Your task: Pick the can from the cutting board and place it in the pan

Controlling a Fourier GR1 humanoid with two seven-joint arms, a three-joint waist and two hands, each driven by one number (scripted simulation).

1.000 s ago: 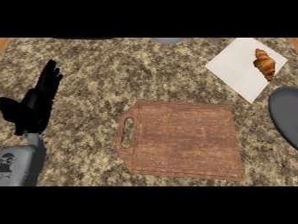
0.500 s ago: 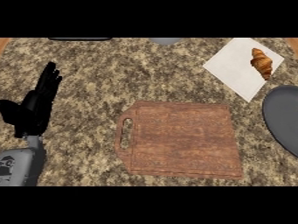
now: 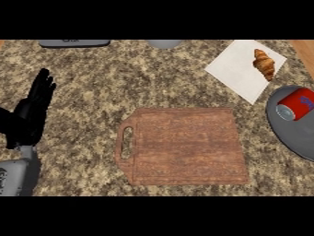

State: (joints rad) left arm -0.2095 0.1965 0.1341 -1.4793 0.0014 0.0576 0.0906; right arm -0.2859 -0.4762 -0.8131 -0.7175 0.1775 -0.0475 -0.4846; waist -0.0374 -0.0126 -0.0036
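A red can (image 3: pixel 298 104) with a silver end lies on its side inside the grey pan (image 3: pixel 307 133) at the right edge. The brown wooden cutting board (image 3: pixel 181 145) sits in the middle of the counter with nothing on it, its handle slot facing left. My left hand (image 3: pixel 27 114) stands at the far left, fingers straight and pointing up, resting and holding nothing. Just a black fingertip of my right hand shows at the right edge, over the pan.
A croissant (image 3: pixel 263 64) lies on a white napkin (image 3: pixel 237 73) at the back right. A grey object (image 3: pixel 74 43) and a round grey rim (image 3: pixel 164 44) sit at the counter's far edge. Wooden strips border the speckled counter on both sides.
The view has shifted, so the pan and the red can show further into the picture at the right. The left hand has kept its pose.
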